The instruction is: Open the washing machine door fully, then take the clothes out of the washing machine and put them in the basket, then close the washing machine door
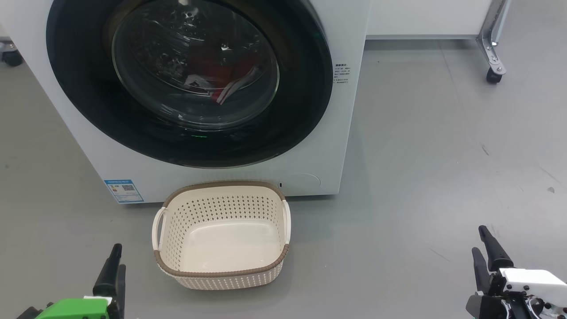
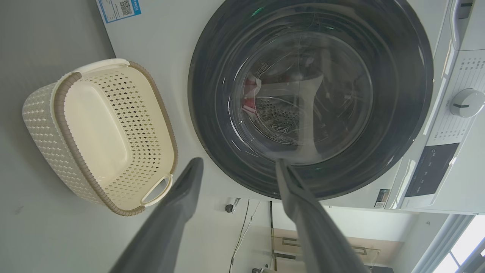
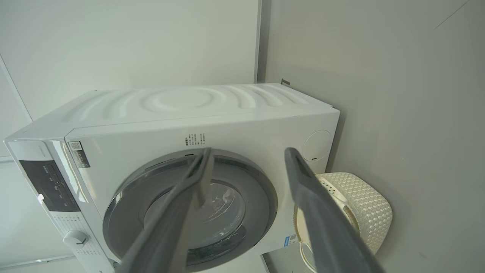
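The white washing machine stands ahead of me, with its black-rimmed round door shut against its front. Through the glass I see red clothes with white stripes lying in the drum. On the floor against the machine's base sits the cream basket, with nothing in it. My left gripper is open at the lower left, short of the basket. My right gripper is open at the lower right, far from the machine. In the left wrist view, the open left gripper points at the door. The right gripper holds nothing.
A metal leg with a castor stands at the back right, and another wheel shows at the far left. The machine's dial and dark control panel are above the door. Grey floor stretches right of the machine.
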Controlling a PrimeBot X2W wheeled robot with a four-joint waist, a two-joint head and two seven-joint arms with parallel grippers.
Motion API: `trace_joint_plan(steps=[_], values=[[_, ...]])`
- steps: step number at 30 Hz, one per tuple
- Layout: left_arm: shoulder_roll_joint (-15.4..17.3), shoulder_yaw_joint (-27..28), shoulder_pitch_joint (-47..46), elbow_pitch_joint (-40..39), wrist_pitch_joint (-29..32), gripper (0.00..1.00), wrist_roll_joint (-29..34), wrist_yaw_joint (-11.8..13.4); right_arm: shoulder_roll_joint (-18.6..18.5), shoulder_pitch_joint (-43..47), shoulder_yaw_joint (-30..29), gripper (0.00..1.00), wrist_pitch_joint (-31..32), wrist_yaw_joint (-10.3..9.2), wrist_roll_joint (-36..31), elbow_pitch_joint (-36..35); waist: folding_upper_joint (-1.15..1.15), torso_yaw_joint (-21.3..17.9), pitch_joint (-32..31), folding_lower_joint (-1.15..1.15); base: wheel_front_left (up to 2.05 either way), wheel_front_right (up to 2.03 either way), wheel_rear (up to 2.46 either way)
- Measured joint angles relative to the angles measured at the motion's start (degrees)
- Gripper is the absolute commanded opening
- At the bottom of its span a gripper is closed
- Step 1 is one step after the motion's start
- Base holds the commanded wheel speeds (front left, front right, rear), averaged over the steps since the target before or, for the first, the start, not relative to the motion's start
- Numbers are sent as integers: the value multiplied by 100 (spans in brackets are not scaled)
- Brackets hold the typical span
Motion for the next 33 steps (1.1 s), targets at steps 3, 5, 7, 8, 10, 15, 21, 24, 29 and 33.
trace_joint_plan(steps=[3,5,7,8,10,15,21,24,29,33], values=[[0,-5,-1,-24,-46,100,2,0,0,-1,0,100,-37,0,-11,-2,0,-1,1,0,0,0,0],[0,-15,-2,-45,-71,100,8,0,-2,-2,0,100,-65,0,-44,-7,0,-1,1,0,0,0,0],[0,-29,-4,-64,-113,100,10,0,-2,-4,1,100,-86,0,-51,-18,0,-1,2,0,0,0,0],[0,-38,-5,-76,-120,100,16,0,-2,-7,1,100,-119,0,-68,-23,0,-1,3,0,0,0,0],[0,-60,-10,-98,-169,100,29,0,-8,-10,5,100,-124,0,-136,-31,0,-2,4,0,0,0,0],[1,-136,-28,-193,-252,100,268,0,-16,-38,36,100,-235,0,-253,-57,0,-3,8,0,0,0,0],[9,-193,-63,-253,-400,100,408,-1,-62,-72,108,100,-354,0,-437,-71,0,-4,15,0,0,0,0],[49,-260,-90,-301,-471,100,667,-1,-125,-75,152,100,-423,0,-646,-73,0,-3,20,0,0,0,0],[204,-358,-127,-374,-589,100,1134,-1,-305,-131,321,100,-536,0,-1133,-80,0,1,29,0,0,0,0],[326,-447,-167,-419,-680,100,1612,-1,-438,-196,470,100,-633,1,-1597,-82,0,3,36,0,0,0,0]])
